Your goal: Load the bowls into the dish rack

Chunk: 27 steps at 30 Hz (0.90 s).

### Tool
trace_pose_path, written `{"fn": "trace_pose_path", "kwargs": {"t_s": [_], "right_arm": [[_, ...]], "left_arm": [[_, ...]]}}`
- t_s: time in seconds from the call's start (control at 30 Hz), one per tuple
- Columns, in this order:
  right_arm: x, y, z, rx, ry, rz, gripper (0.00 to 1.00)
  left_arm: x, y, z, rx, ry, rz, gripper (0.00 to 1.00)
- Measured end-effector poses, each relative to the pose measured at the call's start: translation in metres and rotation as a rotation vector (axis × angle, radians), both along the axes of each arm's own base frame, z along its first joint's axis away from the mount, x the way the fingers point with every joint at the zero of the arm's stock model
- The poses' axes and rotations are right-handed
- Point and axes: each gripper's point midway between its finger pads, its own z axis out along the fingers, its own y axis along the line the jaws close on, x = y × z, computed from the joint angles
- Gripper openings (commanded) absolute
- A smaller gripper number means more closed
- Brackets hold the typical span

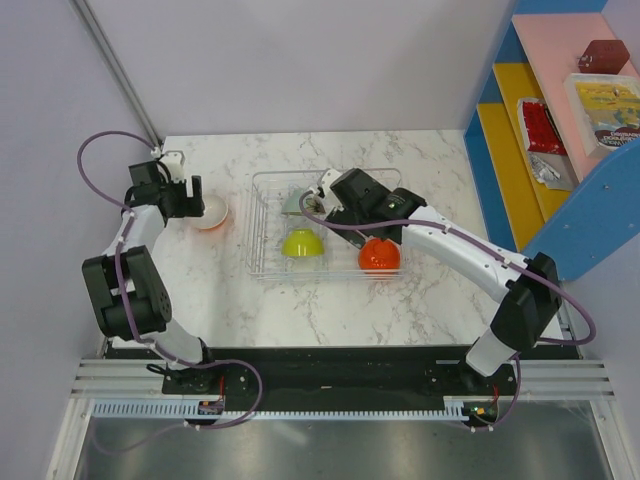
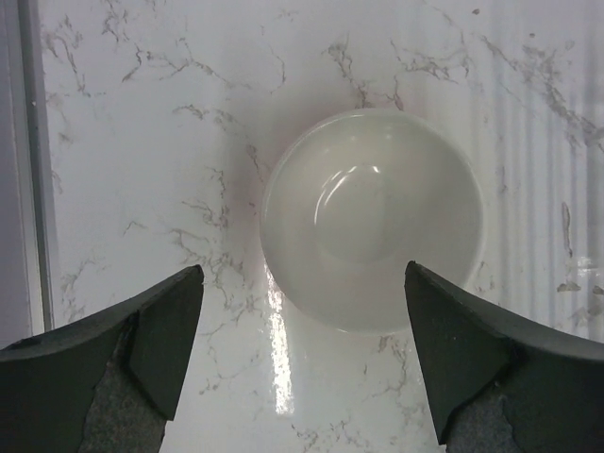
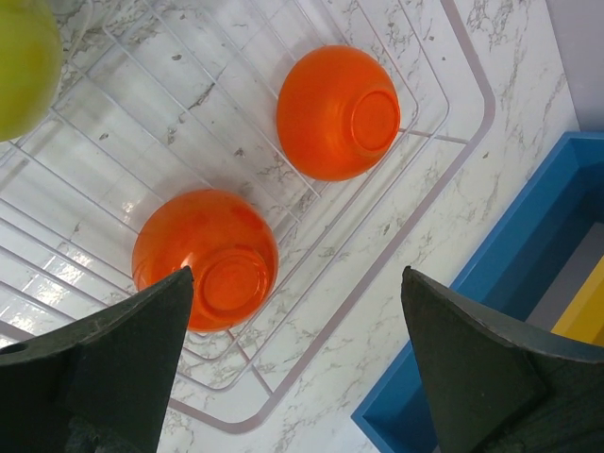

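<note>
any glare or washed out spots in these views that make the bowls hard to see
Left wrist: the white bowl is pale against the marble table, with a glare streak on the table by its rim. Right wrist: the upper orange bowl and lower orange bowl are sharp; glare whitens the dish rack ribs at lower left. Top external: even light, soft shadows.

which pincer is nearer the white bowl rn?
Left. The left pincer hovers open at the left edge of the white bowl, outside the dish rack. The right pincer is over the rack's right end, above the orange bowls.
</note>
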Motion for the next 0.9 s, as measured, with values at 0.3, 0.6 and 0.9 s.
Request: {"fn": "trace_pose_path", "kwargs": {"t_s": [0.3, 0.6, 0.9], "right_arm": [[-0.005, -0.004, 0.004, 0.017, -0.007, 0.002, 0.98], [-0.006, -0.004, 0.004, 0.030, -0.003, 0.002, 0.98], [-0.003, -0.005, -0.004, 0.109, 0.056, -0.020, 0.98]], "left_arm": [[0.005, 0.005, -0.077, -0.037, 0.168, 0.003, 0.61], [0.011, 0.005, -0.078, -0.038, 0.160, -0.009, 0.02], [0.014, -0.004, -0.063, -0.075, 0.128, -0.051, 0.02]]}}
